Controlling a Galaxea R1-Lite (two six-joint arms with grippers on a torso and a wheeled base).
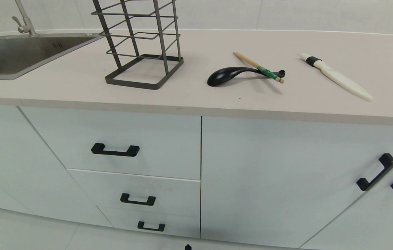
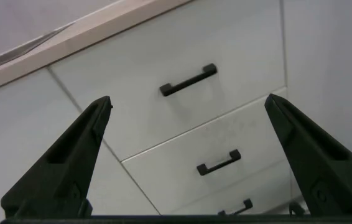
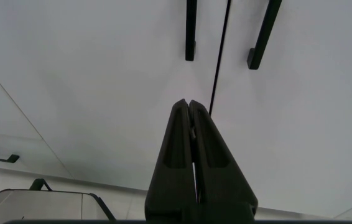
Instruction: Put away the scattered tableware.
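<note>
Operator: What could bite us, biggest thing down?

Checker: The surface (image 1: 61,86) itself. The left tool (image 2: 187,102) and right tool (image 3: 188,109) sit low, facing the cabinet fronts (image 1: 269,180) beneath it. I judge a careless lift could clip its front edge or a drawer handle (image 2: 188,79).

Operator: And the wire rack (image 1: 130,84)?

Checker: It stands upright toward the front edge, on the sink (image 1: 16,55) side, well apart from the utensils. It is open-sided and looks light. A long piece dropped in at a slant may slip through the bars or tip it.

Operator: How do the tools stand?

Checker: Left one is spread wide with nothing in it. Right one is pressed together, empty, and must part before any grasp.

Operator: Tableware?

Checker: The white knife (image 1: 339,78) lies flat toward the right end, its tip pointing at the front edge, so a nudge could slide it off. The black spoon (image 1: 219,78) lies mid-surface, and the chopsticks (image 1: 252,63) rest across its handle, touching. Lifting either would likely drag the other, and the chopsticks could roll away.
</note>
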